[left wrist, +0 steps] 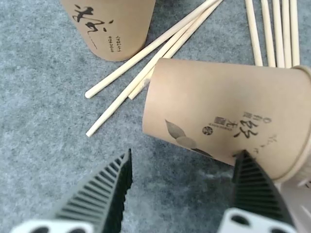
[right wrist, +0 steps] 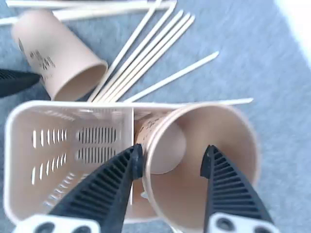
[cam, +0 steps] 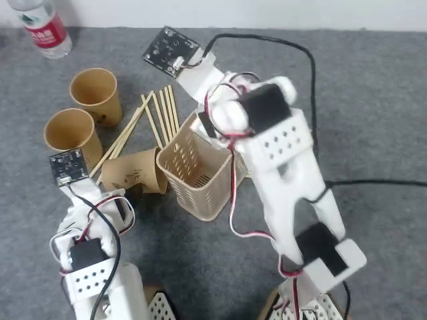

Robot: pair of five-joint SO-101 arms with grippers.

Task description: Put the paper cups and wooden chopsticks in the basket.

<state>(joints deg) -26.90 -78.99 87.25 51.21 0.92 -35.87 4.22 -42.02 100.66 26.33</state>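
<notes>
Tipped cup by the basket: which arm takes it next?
Left, probably. The left tool is open with the tipped cup just ahead of it. The right tool sits open over the basket, astride the rim of a second cup set inside it.

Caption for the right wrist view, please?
Right pincer open astride the rim of a paper cup in the basket, chopsticks and a tipped cup lying beyond.
</notes>
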